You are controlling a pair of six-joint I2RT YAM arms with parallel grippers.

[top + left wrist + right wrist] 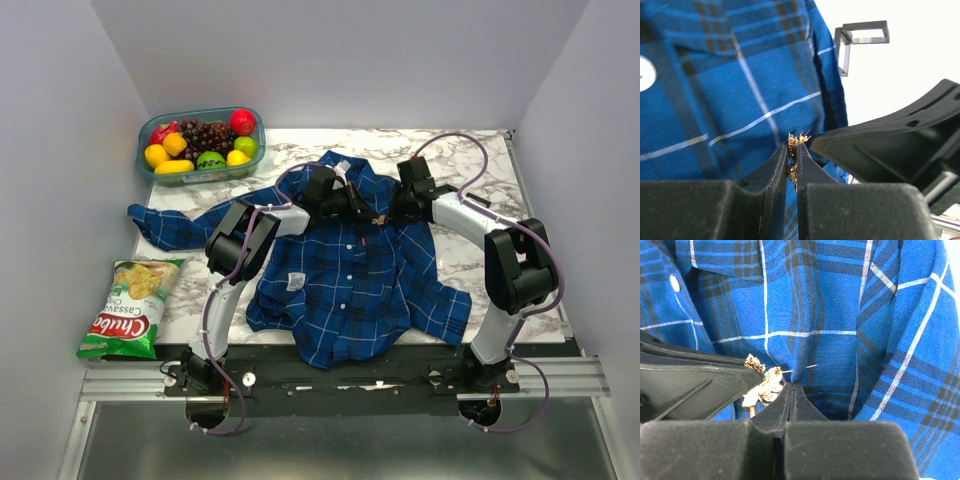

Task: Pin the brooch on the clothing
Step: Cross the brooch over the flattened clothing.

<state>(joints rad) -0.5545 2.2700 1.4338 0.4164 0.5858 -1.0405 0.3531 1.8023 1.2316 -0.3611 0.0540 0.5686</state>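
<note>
Closest in, my left gripper point(792, 149) pinches the brooch point(799, 138), jaws barely apart. Both arms reach inward over the shirt point(815, 300); my right gripper point(791, 386) is fully closed, tips touching it.

Shirt point(830, 305) is soft matt woven cloth, brooch point(762, 385) looks like bumpy shiny gold-ish metal, right claw point(792, 386) is grainy matt black plastic, tabletop point(290, 148) is smooth marble-look.

Brooch point(793, 142) half-hidden (between left fingers point(776, 172))
</note>
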